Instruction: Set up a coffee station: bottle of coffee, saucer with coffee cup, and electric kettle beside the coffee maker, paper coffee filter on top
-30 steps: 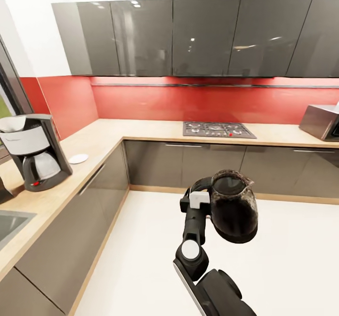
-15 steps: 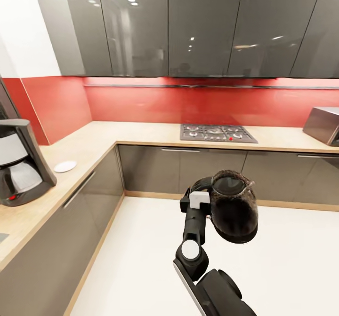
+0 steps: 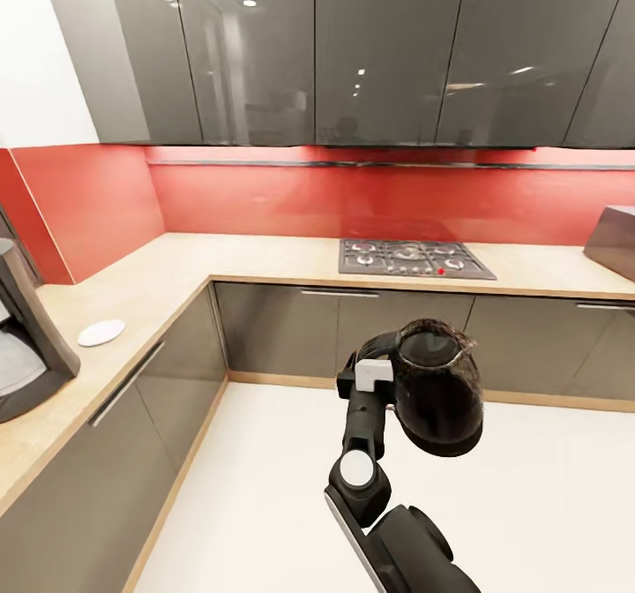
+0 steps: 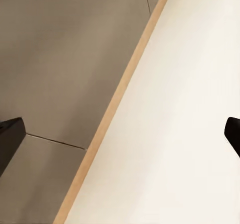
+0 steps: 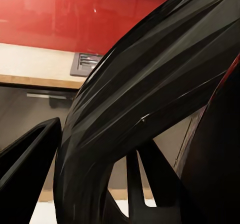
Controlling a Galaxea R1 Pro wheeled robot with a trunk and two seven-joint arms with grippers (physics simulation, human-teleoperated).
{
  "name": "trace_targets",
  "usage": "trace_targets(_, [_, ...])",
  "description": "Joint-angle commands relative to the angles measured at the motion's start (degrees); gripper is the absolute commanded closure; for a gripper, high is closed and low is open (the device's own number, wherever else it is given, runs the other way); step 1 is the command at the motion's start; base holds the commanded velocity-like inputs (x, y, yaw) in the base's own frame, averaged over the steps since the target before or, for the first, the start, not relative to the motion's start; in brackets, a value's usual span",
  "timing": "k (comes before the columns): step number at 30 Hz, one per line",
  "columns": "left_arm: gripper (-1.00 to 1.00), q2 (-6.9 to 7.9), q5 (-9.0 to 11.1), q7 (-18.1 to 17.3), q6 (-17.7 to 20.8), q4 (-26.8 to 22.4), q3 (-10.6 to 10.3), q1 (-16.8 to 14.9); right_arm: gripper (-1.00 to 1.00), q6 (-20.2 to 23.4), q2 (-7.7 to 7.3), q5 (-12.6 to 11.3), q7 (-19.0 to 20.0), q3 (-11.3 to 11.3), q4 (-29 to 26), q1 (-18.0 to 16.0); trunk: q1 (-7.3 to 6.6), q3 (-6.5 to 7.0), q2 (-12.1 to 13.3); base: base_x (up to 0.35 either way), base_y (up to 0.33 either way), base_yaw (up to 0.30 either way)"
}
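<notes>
In the head view the right arm reaches up from the bottom middle of the frame, and its fingers [image 3: 381, 365] pinch the black loop handle of the electric kettle [image 3: 437, 390]. The kettle hangs over the white floor [image 3: 547, 505], low in the middle of the frame, and stands upright. In the right wrist view the kettle's black handle [image 5: 145, 109] is very close, with one dark finger [image 5: 30, 159] beside it. At the left edge of the head view, part of the coffee maker [image 3: 22, 346] stands on the countertop [image 3: 159, 275]. The white saucer [image 3: 100, 333] lies flat on the countertop, near the coffee maker but not touching it. A gas hob [image 3: 414, 258] sits in the countertop further back. In the left wrist view the left fingers [image 4: 10, 139] are spread wide apart over the floor, holding nothing
</notes>
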Motion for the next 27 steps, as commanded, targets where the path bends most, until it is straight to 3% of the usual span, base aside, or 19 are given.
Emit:
trace_targets(1, [-1.00,0.05,0.5,0.3,-0.2,0.0,-0.5,0.0,1.00,0.6,0.01,0.5,-0.2,0.1,0.0,-0.1,0.07,-0.12,-0.1,0.339,0.000,0.000])
trace_targets(12, [-1.00,-0.01,0.4,0.3,-0.2,0.0,-0.5,0.0,1.00,0.7,0.01,0.5,-0.2,0.1,0.0,-0.1,0.07,-0.12,-0.1,0.336,-0.036,0.000])
trace_targets(27, [-1.00,-0.04,0.4,0.3,-0.2,0.1,-0.5,0.0,1.00,0.7,0.01,0.5,-0.2,0.1,0.0,-0.1,0.07,-0.12,-0.1,0.290,-0.150,0.000])
